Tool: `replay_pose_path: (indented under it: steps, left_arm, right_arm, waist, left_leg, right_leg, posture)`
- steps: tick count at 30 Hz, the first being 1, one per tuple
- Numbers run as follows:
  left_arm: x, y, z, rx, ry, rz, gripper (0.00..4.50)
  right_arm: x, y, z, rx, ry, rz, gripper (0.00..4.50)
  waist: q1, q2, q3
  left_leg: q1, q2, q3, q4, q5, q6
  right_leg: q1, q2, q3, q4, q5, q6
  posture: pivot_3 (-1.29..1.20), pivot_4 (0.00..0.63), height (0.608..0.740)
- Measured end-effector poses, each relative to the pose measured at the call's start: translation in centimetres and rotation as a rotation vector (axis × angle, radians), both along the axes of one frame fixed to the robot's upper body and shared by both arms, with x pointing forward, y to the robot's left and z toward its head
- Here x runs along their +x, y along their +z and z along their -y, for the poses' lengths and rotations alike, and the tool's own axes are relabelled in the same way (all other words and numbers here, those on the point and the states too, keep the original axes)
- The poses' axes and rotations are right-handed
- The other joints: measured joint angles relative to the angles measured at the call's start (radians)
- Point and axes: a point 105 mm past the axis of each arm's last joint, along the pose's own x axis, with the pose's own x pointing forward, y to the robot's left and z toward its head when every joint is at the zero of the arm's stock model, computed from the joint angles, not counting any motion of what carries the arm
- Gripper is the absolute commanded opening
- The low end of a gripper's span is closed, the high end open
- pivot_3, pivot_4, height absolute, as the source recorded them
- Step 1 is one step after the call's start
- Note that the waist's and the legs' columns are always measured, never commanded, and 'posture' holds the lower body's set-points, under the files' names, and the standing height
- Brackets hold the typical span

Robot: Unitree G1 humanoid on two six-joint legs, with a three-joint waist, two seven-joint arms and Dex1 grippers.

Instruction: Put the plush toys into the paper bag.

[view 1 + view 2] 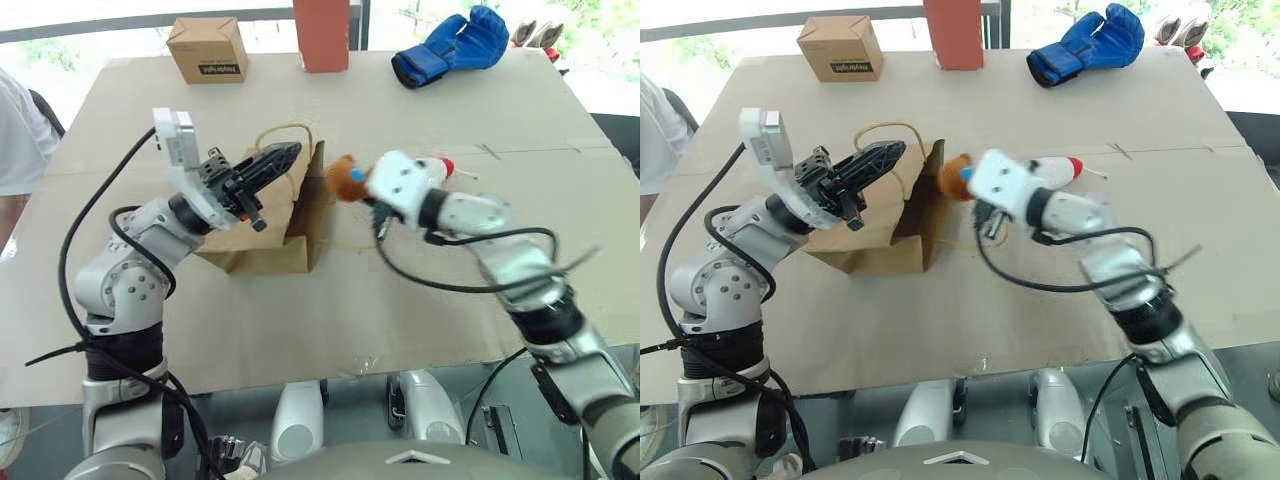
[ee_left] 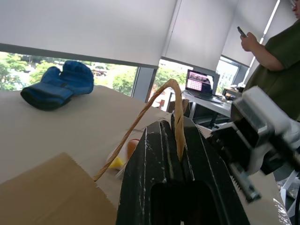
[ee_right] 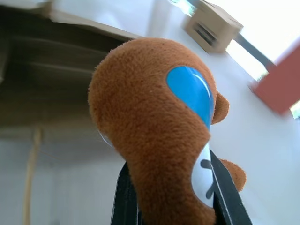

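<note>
The brown paper bag [image 1: 262, 240] lies in the middle of the table with its mouth facing right. My left gripper [image 1: 283, 157] is shut on one twisted loop handle [image 2: 151, 106] and holds it up. Just right of the bag's mouth, my right gripper [image 1: 360, 188] is shut on the brown bear-head plush toy [image 3: 154, 140], which has a blue patch. Its black fingers [image 3: 226, 193] clamp the toy's lower part. The white plush toy [image 1: 1055, 169] with a red end lies on the table behind my right wrist.
A small cardboard box [image 1: 208, 48], a red-brown block [image 1: 321, 33] and a blue boxing glove [image 1: 452, 45] stand along the far edge. A person in white [image 1: 15, 130] is at the table's left side. Another person [image 2: 276, 65] stands beyond the table.
</note>
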Motion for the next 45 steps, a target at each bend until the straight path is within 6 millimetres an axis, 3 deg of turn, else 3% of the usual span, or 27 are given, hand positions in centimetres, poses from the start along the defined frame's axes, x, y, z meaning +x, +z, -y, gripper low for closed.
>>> replay_pose_path:
  steps: [3, 8, 11, 13, 16, 20, 25, 27, 30, 31, 34, 36, 38, 40, 45]
  left_arm:
    - [0.1, 0.7, 0.8, -0.014, -0.028, 0.016, 0.00]
    - [0.1, 0.5, 1.3, -0.009, -0.055, 0.003, 0.00]
    - [0.0, 0.1, 1.6, -0.002, -0.069, -0.005, 0.00]
    - [-0.2, -0.5, 1.7, 0.006, -0.072, -0.020, 0.00]
    - [-0.4, -1.2, 1.2, 0.015, -0.058, -0.038, 0.00]
    - [-0.7, -1.6, -0.4, 0.016, 0.017, -0.041, 0.00]
    - [-0.7, -1.8, -1.8, 0.012, 0.093, -0.039, 0.00]
    - [-0.4, -1.6, -2.2, 0.011, 0.135, -0.022, 0.00]
    - [0.0, -1.3, -3.0, 0.006, 0.196, -0.003, 0.00]
    - [0.0, -1.2, -2.9, 0.004, 0.199, 0.004, 0.00]
    - [0.2, -0.9, -2.6, 0.002, 0.197, 0.017, 0.00]
    - [0.3, -0.9, -2.6, 0.001, 0.201, 0.016, 0.00]
    - [0.3, -0.9, -2.4, -0.003, 0.200, 0.020, 0.00]
    - [0.4, -0.9, -2.5, -0.004, 0.209, 0.023, 0.00]
    - [0.4, -1.1, -2.7, -0.006, 0.215, 0.017, 0.00]
  right_arm:
    - [-0.4, -2.1, -3.3, -0.129, 0.155, 0.055, 0.05]
    - [0.4, -3.6, -6.0, -0.215, 0.260, 0.120, 0.05]
    - [0.5, -3.5, -7.5, -0.216, 0.316, 0.130, 1.10]
    - [0.1, -4.0, -8.3, -0.211, 0.368, 0.097, 2.13]
    - [0.4, -4.3, -7.9, -0.170, 0.363, 0.026, 3.58]
    - [1.1, -3.2, -3.9, -0.106, 0.283, -0.045, 3.58]
    - [0.0, -2.3, 0.2, -0.038, 0.219, -0.183, 3.58]
    - [-1.3, -0.7, 2.4, 0.028, 0.202, -0.252, 3.58]
    - [-1.0, 1.6, 5.0, 0.133, 0.133, -0.293, 3.58]
    - [-0.5, 2.2, 5.8, 0.162, 0.097, -0.287, 3.58]
    - [4.4, 2.5, 9.1, 0.130, -0.187, -0.238, 3.58]
    - [7.4, 1.1, 11.5, 0.063, -0.371, -0.230, 3.58]
    - [10.0, -1.9, 13.7, -0.039, -0.539, -0.271, 3.58]
    - [11.0, -4.5, 14.2, -0.071, -0.591, -0.331, 3.03]
    - [12.0, -4.4, 13.9, -0.051, -0.580, -0.340, 1.33]
  waist:
    - [0.001, 0.000, 0.000]
    - [-0.002, -0.001, 0.001]
    - [-0.005, -0.001, 0.001]
    - [-0.004, -0.001, 0.001]
    - [0.001, -0.001, 0.001]
    - [0.006, -0.001, 0.001]
    - [-0.001, -0.001, 0.002]
    - [0.002, 0.000, 0.002]
    - [0.005, -0.001, 0.002]
    - [0.005, -0.001, 0.002]
    - [0.000, 0.000, 0.002]
    - [0.000, 0.000, 0.002]
    - [-0.001, -0.001, 0.002]
    - [-0.001, -0.001, 0.002]
    - [-0.001, -0.001, 0.001]
  left_leg:
    - [-0.001, 0.000, 0.000, 0.000, 0.000, 0.000]
    - [0.000, 0.000, 0.000, 0.000, 0.000, 0.000]
    - [0.000, 0.001, 0.000, -0.001, 0.000, 0.000]
    - [0.001, 0.001, 0.000, -0.001, 0.000, 0.000]
    - [0.000, 0.001, 0.000, -0.002, 0.000, 0.000]
    - [0.000, 0.001, 0.001, -0.001, 0.000, -0.001]
    - [0.001, 0.002, 0.001, -0.001, 0.000, -0.001]
    - [0.001, 0.002, 0.001, -0.001, 0.000, -0.001]
    - [0.001, 0.002, 0.001, -0.001, 0.000, -0.001]
    - [0.001, 0.002, 0.002, -0.001, 0.000, -0.001]
    - [0.002, 0.002, 0.003, 0.000, 0.000, -0.001]
    - [0.002, 0.002, 0.003, -0.001, 0.000, -0.001]
    - [0.001, 0.002, 0.003, -0.002, 0.000, -0.001]
    - [0.001, 0.002, 0.003, -0.002, 0.000, -0.001]
    - [0.003, 0.002, 0.004, -0.002, 0.000, -0.001]
  right_leg:
    - [0.000, 0.000, 0.000, 0.000, 0.001, 0.000]
    - [0.000, 0.001, 0.000, 0.000, 0.004, 0.000]
    - [0.000, 0.001, 0.000, 0.001, 0.004, 0.000]
    - [0.000, 0.001, 0.000, 0.001, 0.004, 0.000]
    - [0.000, 0.001, 0.000, 0.001, 0.005, -0.001]
    - [0.000, 0.000, 0.000, -0.001, 0.003, -0.004]
    - [0.000, 0.001, 0.000, 0.001, 0.003, -0.004]
    - [0.000, 0.001, 0.000, 0.002, 0.002, -0.004]
    - [0.000, 0.001, 0.000, 0.002, 0.002, -0.004]
    - [0.000, 0.001, 0.000, 0.001, 0.001, -0.003]
    - [0.000, 0.000, 0.001, 0.000, 0.001, -0.002]
    - [0.000, 0.000, 0.001, 0.000, 0.001, -0.002]
    - [0.000, 0.001, 0.001, -0.001, 0.003, -0.006]
    - [-0.001, 0.001, 0.002, -0.001, 0.004, -0.005]
    - [0.001, 0.002, 0.003, -0.001, 0.004, -0.003]
  posture:
    - [0.00, 0.150, 0.714]
    - [0.00, 0.150, 0.714]
    - [0.00, 0.150, 0.714]
    - [0.00, 0.150, 0.714]
    - [0.00, 0.150, 0.714]
    - [0.00, 0.150, 0.714]
    - [0.00, 0.150, 0.714]
    - [0.00, 0.150, 0.714]
    - [0.00, 0.150, 0.714]
    - [0.00, 0.150, 0.714]
    - [0.00, 0.150, 0.714]
    - [0.00, 0.150, 0.714]
    - [0.00, 0.150, 0.714]
    - [0.00, 0.150, 0.714]
    - [0.00, 0.150, 0.714]
